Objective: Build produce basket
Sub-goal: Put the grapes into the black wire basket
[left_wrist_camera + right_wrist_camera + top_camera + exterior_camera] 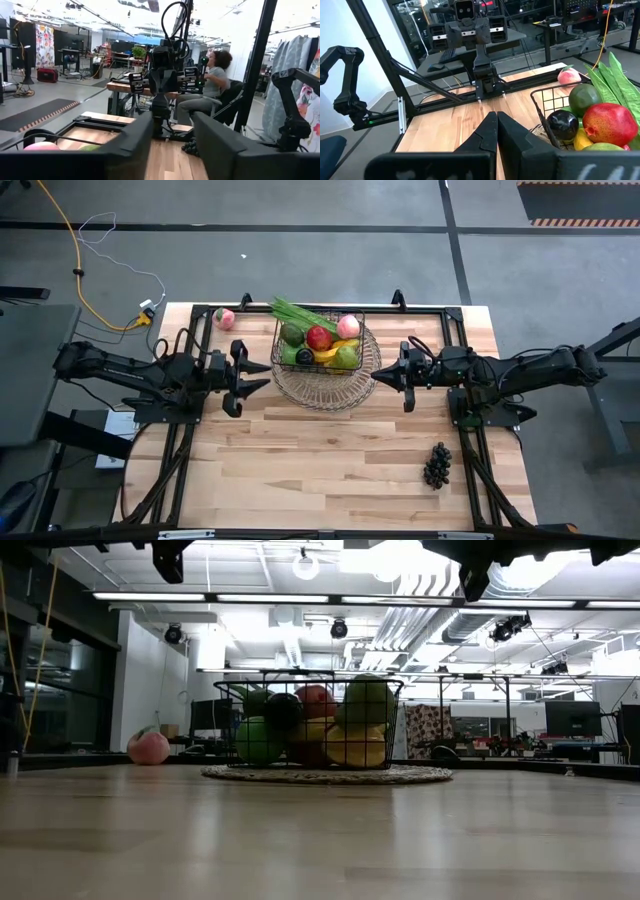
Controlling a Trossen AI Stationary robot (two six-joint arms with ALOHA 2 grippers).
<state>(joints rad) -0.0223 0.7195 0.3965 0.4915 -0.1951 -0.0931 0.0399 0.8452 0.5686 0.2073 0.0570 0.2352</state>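
Note:
The dark wire basket [322, 330] stands on a paler round woven mat [325, 388] at the table's far middle. It holds a red pomegranate [319, 338], a pink peach [348, 326], green fruit, a yellow banana, a dark plum [562, 123] and a green leafy bunch [300, 312]. A second peach [223, 318] lies on the table left of the basket. Dark grapes [437, 465] lie toward the near right. My left gripper [262, 375] hovers open to the left of the mat. My right gripper [377, 377] hovers shut to its right. Neither gripper holds anything.
Black frame rails [430, 310] run along the table's far edge and down both sides. Bare wood lies between the mat and the near edge. A seated person [215, 82] shows in the room beyond the table's right side.

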